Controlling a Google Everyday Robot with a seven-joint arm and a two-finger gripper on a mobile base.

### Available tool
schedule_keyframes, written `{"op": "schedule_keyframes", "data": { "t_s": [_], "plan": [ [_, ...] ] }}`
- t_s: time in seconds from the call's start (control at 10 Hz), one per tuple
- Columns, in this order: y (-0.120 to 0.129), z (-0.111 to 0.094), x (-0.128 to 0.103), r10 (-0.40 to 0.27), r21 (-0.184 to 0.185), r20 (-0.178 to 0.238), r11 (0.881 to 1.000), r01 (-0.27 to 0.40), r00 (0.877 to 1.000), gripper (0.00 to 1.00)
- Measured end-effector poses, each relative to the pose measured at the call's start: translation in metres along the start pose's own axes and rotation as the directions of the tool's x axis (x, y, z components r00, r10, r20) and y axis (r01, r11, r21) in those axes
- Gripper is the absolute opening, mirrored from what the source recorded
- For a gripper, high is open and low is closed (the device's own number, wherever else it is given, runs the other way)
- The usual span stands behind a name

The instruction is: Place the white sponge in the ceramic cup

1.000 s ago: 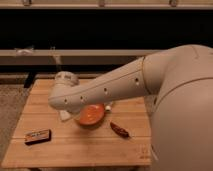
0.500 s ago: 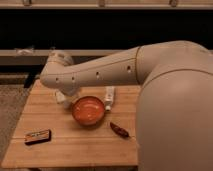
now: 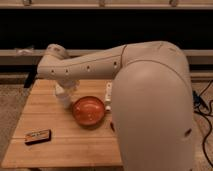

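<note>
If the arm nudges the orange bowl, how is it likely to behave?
The orange bowl looks wide and low, so it would probably slide on the wooden table rather than tip. Its sheen suggests a rigid, maybe slippery surface. The pincer hangs just left of it.

A pale wooden slatted tabletop (image 3: 65, 147) fills the lower left of the frame, its right side hidden behind the robot's arm. An orange bowl (image 3: 89, 110) sits near its middle. A dark flat box (image 3: 38, 136) lies at lower left. A white bottle-like object (image 3: 107, 94) is just upper right of the bowl. The end effector (image 3: 64, 95) hangs over the tabletop, just left of the bowl.
</note>
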Motion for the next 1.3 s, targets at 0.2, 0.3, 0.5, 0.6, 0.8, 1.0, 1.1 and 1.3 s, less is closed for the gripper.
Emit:
{"op": "schedule_keyframes", "data": {
  "t_s": [0.2,0.3,0.5,0.6,0.8,1.0,1.1,1.3],
  "plan": [
    [-0.014,0.015,-0.007,0.021,0.012,-0.015,1.000,-0.021,1.000,0.00],
    [-0.019,0.022,-0.008,0.027,0.018,-0.025,0.999,-0.027,0.999,0.00],
    [-0.019,0.036,-0.015,0.028,0.031,-0.044,0.999,-0.026,0.999,0.00],
    [-0.020,0.042,-0.015,0.029,0.035,-0.053,0.999,-0.027,0.998,0.00],
    [-0.018,0.058,-0.012,0.030,0.047,-0.077,0.999,-0.027,0.997,0.05],
    [-0.015,0.065,-0.012,0.025,0.056,-0.088,0.998,-0.021,0.996,0.24],
    [-0.015,0.067,-0.009,0.026,0.058,-0.093,0.998,-0.020,0.995,0.34],
    [-0.012,0.069,-0.005,0.017,0.061,-0.100,0.998,-0.011,0.995,0.53]
  ]
}}
